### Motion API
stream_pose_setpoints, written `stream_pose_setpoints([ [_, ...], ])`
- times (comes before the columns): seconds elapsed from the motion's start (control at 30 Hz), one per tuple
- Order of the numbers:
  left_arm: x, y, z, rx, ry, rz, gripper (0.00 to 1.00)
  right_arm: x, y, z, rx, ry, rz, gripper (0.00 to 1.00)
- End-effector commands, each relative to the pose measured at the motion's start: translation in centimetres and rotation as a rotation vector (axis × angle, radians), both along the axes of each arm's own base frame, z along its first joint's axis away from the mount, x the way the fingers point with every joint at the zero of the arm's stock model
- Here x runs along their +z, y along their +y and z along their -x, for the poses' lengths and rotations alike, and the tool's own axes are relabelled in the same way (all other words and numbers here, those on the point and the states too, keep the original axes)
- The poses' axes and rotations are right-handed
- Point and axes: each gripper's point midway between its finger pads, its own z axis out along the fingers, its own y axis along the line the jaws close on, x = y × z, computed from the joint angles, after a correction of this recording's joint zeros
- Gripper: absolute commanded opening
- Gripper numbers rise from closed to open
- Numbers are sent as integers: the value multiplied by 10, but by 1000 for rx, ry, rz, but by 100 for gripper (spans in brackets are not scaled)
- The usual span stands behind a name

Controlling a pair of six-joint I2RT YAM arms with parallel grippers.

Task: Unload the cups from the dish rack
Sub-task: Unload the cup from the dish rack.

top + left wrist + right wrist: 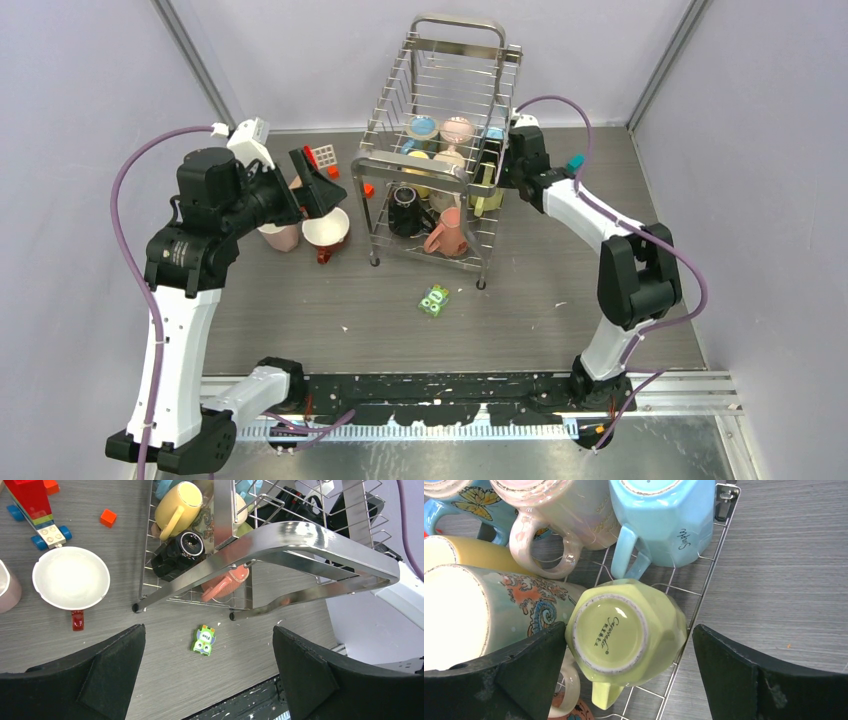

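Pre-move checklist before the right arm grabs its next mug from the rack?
1. Right pincer open: ok.
2. Lime mug centred between its fingers, base toward the camera: ok.
3. Room for the fingers: not ok; the patterned mug crowds one side of it.
4. How far the fingers reach along the mug: cannot tell.
5. Wire edge of the dish rack clear of the other finger: cannot tell.
6. Left pincer open and empty: ok.
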Motion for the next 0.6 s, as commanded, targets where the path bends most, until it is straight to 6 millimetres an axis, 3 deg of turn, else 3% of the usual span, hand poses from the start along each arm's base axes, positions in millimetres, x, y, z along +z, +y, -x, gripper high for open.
stream_pose_setpoints([
  [0.0,4,0,2,-7,-15,0,100,2,15,-8,53,-67,0,100],
  [0.43,-2,0,-1,-6,3,-5,100,-28,9,-12,33,-46,60,96],
  [0.57,-3,1,0,-2,4,-8,100,-18,4,-17,4,-90,63,85],
])
